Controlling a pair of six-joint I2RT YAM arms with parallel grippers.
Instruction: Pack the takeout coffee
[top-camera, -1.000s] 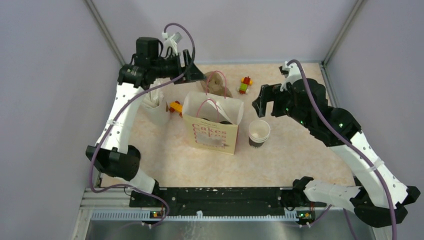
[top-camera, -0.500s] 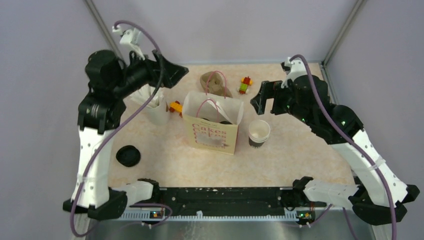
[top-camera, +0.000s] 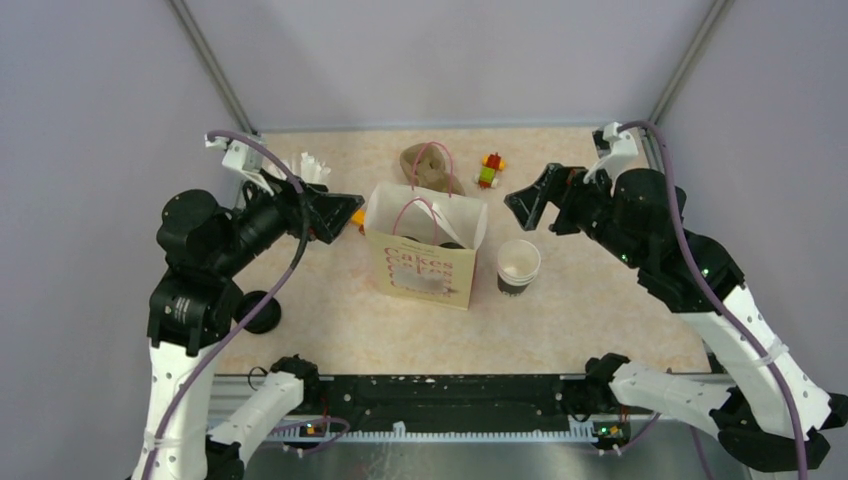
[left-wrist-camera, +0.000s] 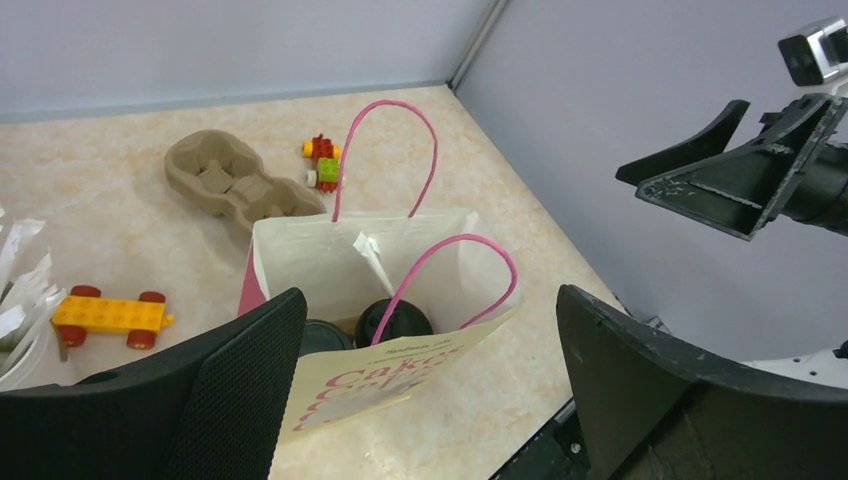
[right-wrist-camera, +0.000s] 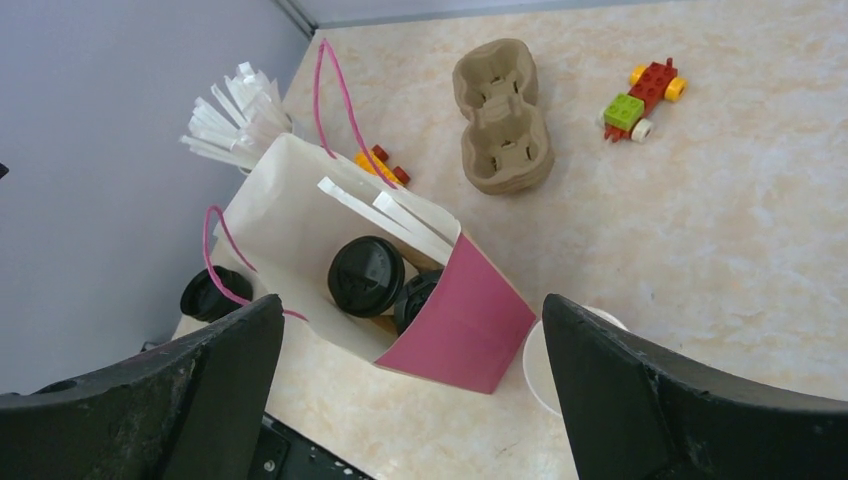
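The left gripper (top-camera: 342, 215) is hanging above the table (top-camera: 600, 300) just left of the bag (top-camera: 425, 262), jaws spread wide and gripping nothing. The right gripper (top-camera: 520, 208) is hovering on the bag's other side, gaping and empty too. The bag is standing upright mid-table, mouth open, pink handles (left-wrist-camera: 385, 150) sticking up. Down inside it, two lidded cups (right-wrist-camera: 366, 276) are sitting side by side (the second is half tucked under the pink wall in the right wrist view), with white paper strips (right-wrist-camera: 385, 215) leaning over them. A stack of cups is standing upright and open-topped on the table, just beside the bag's right side. A loose lid (right-wrist-camera: 205, 293) is lying flat on the table left of the bag, and from above the left arm (top-camera: 190, 300) is partly hiding it. Behind the bag, the tray (right-wrist-camera: 505, 115) and a toy (right-wrist-camera: 640, 95) are lying near each other, while the stick cup (right-wrist-camera: 235, 120) is standing off to the far left.
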